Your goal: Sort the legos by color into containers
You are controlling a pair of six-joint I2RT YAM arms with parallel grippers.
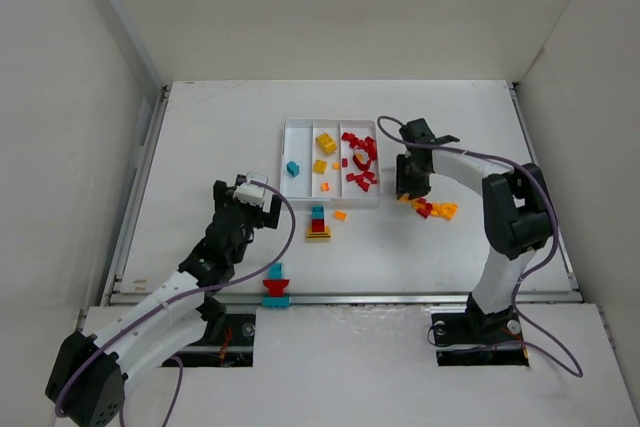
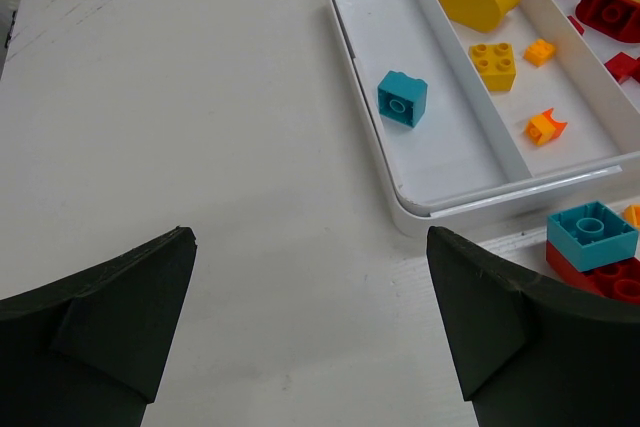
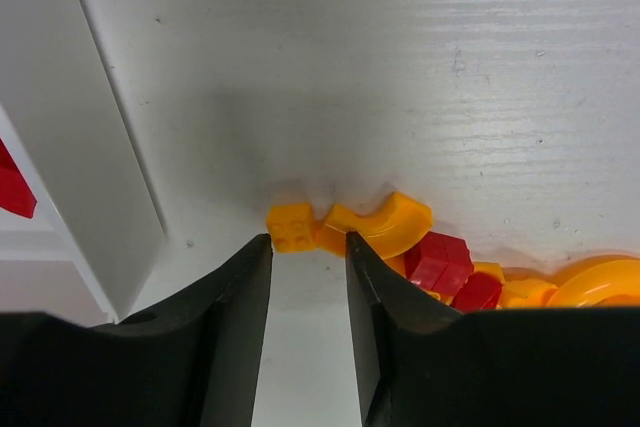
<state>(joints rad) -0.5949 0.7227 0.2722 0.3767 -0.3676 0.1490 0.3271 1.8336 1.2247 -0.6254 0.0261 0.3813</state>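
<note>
Toward the right edge of the white table (image 1: 480,127), just off the right wall of the shallow white plastic tray (image 1: 285,162) — narrowly parted and holding nothing at the right gripper (image 1: 408,190); dead ahead of its gap, the small square orange plastic brick (image 3: 291,226). Wide open, empty and farther off at the left gripper (image 2: 311,237).

Looks down on the whole tabletop (image 1: 220,137) from above; peers close from both wrists, sharing the tray (image 1: 285,157).
</note>
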